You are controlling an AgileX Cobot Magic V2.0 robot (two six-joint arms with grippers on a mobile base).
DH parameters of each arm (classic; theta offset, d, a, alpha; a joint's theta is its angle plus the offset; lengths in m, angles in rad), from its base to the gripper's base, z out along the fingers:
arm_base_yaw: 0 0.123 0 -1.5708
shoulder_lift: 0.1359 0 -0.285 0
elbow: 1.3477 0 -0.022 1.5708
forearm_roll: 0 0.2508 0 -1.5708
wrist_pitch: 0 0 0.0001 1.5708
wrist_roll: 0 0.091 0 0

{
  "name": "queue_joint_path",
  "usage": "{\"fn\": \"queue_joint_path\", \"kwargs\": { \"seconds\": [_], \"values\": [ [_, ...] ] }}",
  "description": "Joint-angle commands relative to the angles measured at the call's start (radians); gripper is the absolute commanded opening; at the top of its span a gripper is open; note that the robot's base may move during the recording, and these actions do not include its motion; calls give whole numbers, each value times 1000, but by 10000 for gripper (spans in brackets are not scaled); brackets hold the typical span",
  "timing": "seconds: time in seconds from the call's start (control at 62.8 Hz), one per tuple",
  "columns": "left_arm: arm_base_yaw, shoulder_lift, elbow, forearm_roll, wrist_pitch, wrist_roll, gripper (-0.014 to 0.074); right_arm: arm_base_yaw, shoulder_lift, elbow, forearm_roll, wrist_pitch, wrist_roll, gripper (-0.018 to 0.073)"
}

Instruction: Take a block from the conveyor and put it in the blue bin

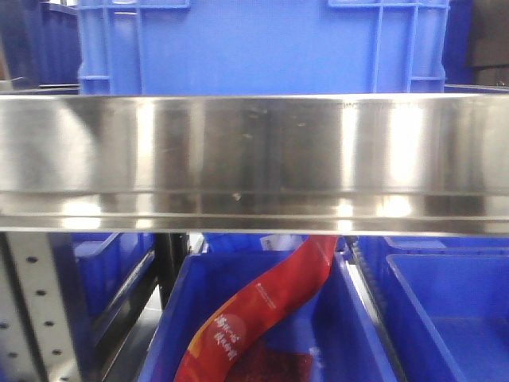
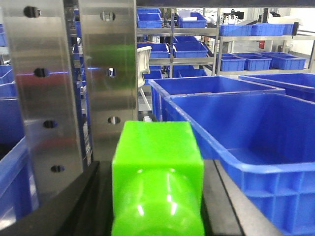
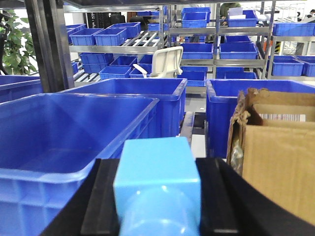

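- Left wrist-mounted view:
  - left jaws clenched on a green block (image 2: 156,147), black pads (image 2: 216,196) flush against both its flanks, a round stud facing the camera
  - the block was therefore off the conveyor, which showed in no view
  - a blue bin (image 2: 266,128) lay just beside on the right, its visible interior bare
  - judged step: carriage to the bin; the block ought to pass well over the rim and be lowered inside before the jaws part, keeping away from the perforated steel uprights (image 2: 106,73) close on the left
  - steel racks (image 2: 197,29) of more blue bins stood behind
- Right wrist-mounted view:
  - right jaws grasping a light-blue block (image 3: 157,177) in like manner, pads (image 3: 106,196) tight on each side
  - the blue bin (image 3: 64,132), apparently the same one, sat near on the left; a torn cardboard box (image 3: 275,162) near on the right, to be avoided
  - only one arm at a time should enter the bin, lest they meet
  - no bench in sight
  - storeroom beyond held racks, a white chair (image 3: 170,61) and a potted plant (image 3: 12,44)
- Exterior front-facing view:
  - a brushed steel beam (image 1: 254,159) spanned the full width; a blue crate (image 1: 262,48) stood above it
  - below, a blue tub (image 1: 362,318) held a red packet (image 1: 254,310)
  - neither arms nor blocks showed here
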Motion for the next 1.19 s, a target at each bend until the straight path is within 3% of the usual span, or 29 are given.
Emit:
{"fn": "queue_joint_path", "kwargs": {
  "seconds": [0.0, 0.86, 1.179],
  "values": [
    [-7, -2, -2, 0, -20, -2, -111, -1, -1, 2, -5, -23, -5, -162],
    [-7, -2, -2, 0, -22, -2, -111, -1, -1, 2, -5, -23, -5, -162],
    [-7, -2, -2, 0, -26, -2, -111, -1, -1, 2, -5, -113, -5, -162]
  ]
}}
